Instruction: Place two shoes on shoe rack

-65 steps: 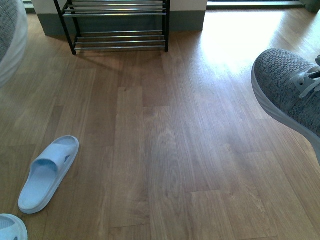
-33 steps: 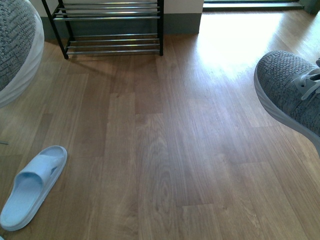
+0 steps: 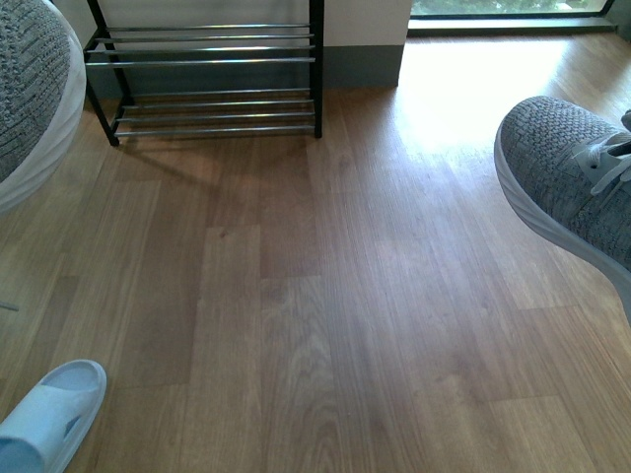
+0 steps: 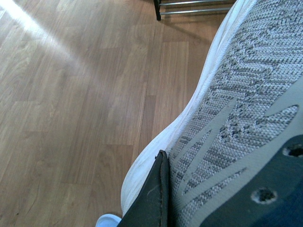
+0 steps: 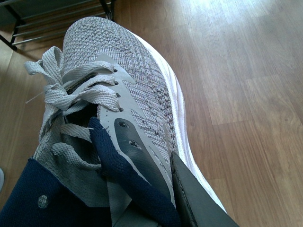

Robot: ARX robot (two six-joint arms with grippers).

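Our left gripper [image 4: 158, 189] clamps the left grey sneaker [image 4: 236, 94] by its side, and our right gripper [image 5: 177, 189] clamps the right grey sneaker [image 5: 132, 85] at its collar. Both hang above the sunlit wood-plank floor [image 3: 325, 296]. The chrome-barred shoe rack [image 3: 207, 79] stands ahead-left against the wall [image 3: 360, 20], and a pale blue slide [image 3: 49, 419] lies at our near left.

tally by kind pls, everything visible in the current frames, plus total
Grey knit lace-up sneakers with white soles: 2, one at left, one at right
Pale blue plastic slide: 1
Black-framed shoe rack with chrome bars: 1
Total: 4
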